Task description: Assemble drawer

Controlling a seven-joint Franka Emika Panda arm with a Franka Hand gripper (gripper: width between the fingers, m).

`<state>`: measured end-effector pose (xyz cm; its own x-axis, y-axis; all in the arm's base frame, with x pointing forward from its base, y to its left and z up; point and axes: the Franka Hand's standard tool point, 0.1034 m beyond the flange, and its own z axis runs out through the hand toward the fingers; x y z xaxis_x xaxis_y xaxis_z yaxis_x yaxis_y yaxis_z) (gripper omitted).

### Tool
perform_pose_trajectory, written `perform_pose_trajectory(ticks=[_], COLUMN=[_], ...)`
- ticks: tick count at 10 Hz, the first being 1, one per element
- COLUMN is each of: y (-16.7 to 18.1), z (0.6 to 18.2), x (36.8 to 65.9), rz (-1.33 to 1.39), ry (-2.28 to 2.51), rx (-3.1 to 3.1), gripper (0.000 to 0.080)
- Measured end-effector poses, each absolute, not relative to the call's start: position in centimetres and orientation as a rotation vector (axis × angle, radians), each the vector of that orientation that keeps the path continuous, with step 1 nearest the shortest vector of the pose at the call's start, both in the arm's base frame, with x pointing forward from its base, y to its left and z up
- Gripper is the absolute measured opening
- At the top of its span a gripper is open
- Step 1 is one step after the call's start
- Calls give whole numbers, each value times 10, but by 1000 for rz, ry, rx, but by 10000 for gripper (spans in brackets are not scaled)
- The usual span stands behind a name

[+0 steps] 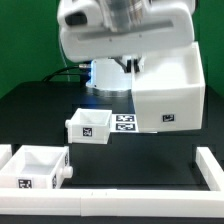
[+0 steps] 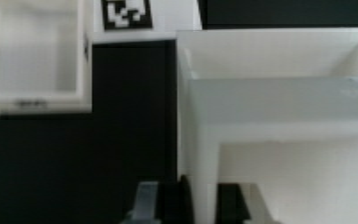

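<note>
The casing (image 1: 168,92) is held up above the black table (image 1: 35,110) at the right middle of the exterior view. The arm (image 1: 115,30) comes down from the top centre to the casing's upper left corner. In the wrist view the gripper (image 2: 197,190) straddles one thin upright wall of the casing (image 2: 282,140), with a finger (image 2: 151,203) on each side. A narrow dark gap shows beside one finger, but the wall is clamped. One small tray (image 1: 88,127) sits at the frame's centre, just left of the casing and beside the marker board (image 1: 126,122). The other tray (image 1: 40,168) lies at the lower left, well apart from the gripper.
</note>
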<state>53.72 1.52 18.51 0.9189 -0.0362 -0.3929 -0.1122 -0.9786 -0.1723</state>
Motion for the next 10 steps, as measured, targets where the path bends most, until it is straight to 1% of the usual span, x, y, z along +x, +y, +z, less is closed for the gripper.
perform_pose_trajectory(ticks=[1, 2, 4, 5, 6, 7, 8, 10], y=[26, 30, 22, 6, -9, -12, -11, -10], z=[198, 195, 188, 173, 168, 166, 161, 160], x=[542, 538, 546, 551, 557, 573, 579, 575], rz=[449, 363, 170, 47, 41, 13, 1, 13], ry=[88, 76, 38, -127, -237, -351, -426, -396], rx=[-2960, -2968, -2999, -3014, -3006, -2999, -2990, -2992], gripper=[34, 34, 34, 34, 34, 34, 34, 34])
